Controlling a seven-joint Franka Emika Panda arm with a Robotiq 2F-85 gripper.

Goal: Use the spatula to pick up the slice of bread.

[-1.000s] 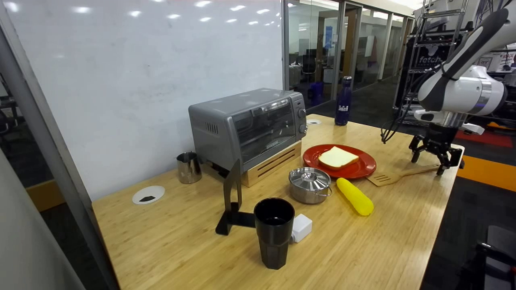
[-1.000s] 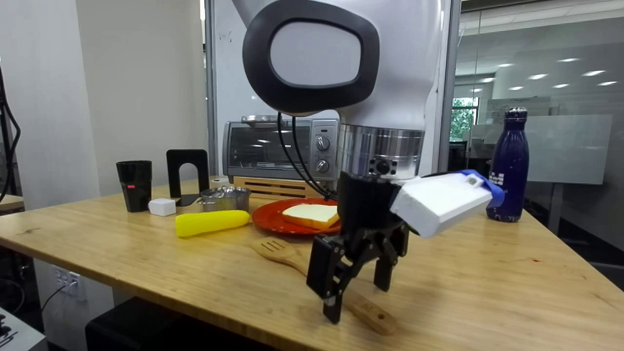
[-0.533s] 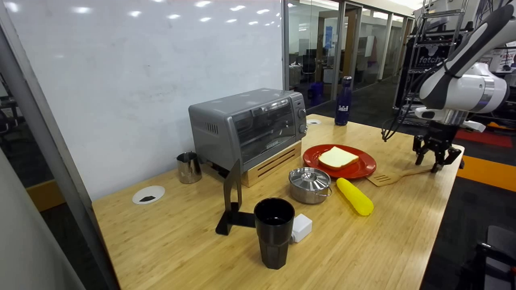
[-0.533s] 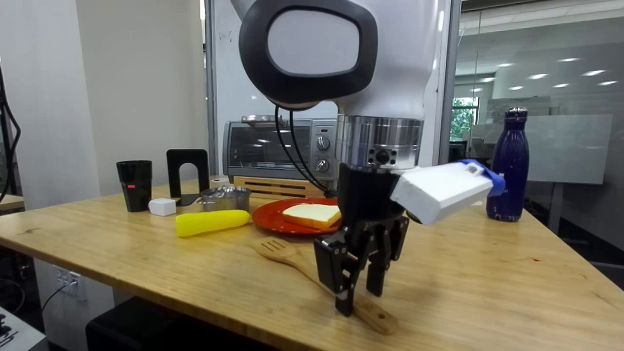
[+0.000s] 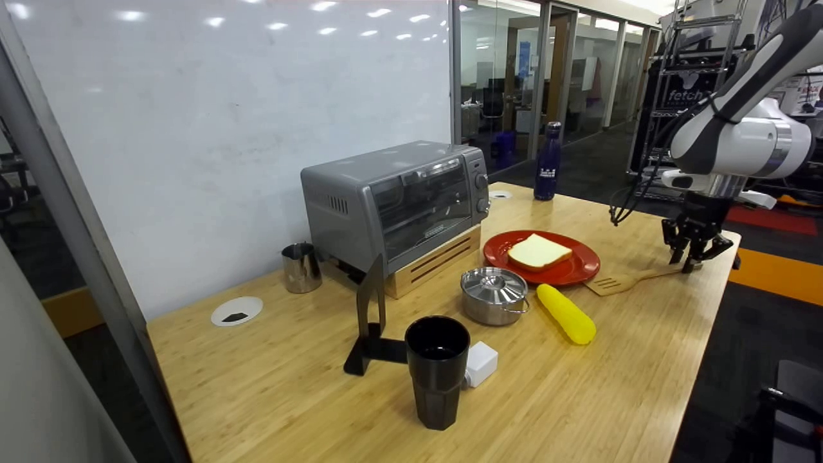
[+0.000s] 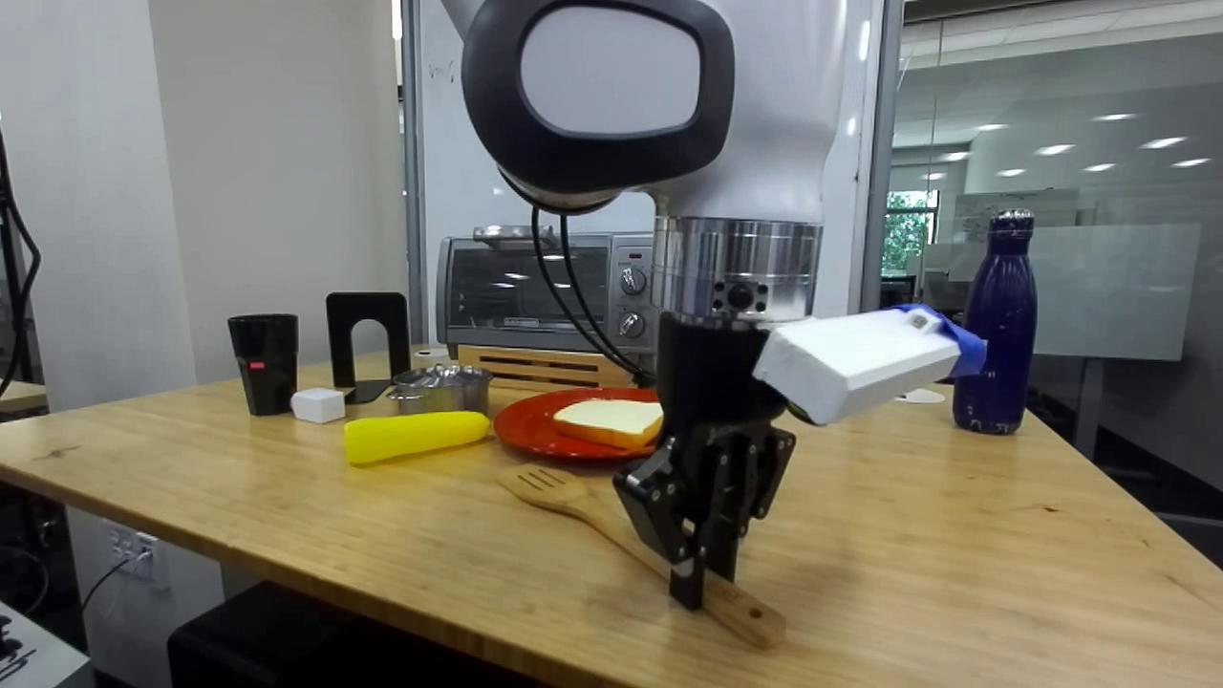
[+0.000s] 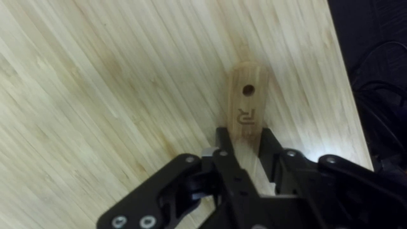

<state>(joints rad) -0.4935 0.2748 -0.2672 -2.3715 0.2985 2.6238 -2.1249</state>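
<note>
The wooden spatula (image 6: 611, 524) lies flat on the table, its slotted blade close to the red plate. My gripper (image 7: 244, 137) is shut on the spatula's handle (image 7: 247, 101), one finger against each side, just short of the end with the hole. In both exterior views the gripper (image 6: 705, 578) points straight down with its fingertips at table height. The pale slice of bread (image 5: 539, 251) rests on the red plate (image 5: 584, 265), some distance from the gripper. The wrist view shows neither the blade nor the bread.
Beside the plate are a yellow oblong object (image 5: 567, 315) and a lidded steel pot (image 5: 494, 302). A toaster oven (image 5: 398, 199) stands behind them, and a blue bottle (image 6: 998, 325) at the far side. The table's edge (image 7: 349, 89) runs close to the handle's end.
My gripper's fingers have come together from wide apart to either side of the handle. The spatula has moved very slightly.
</note>
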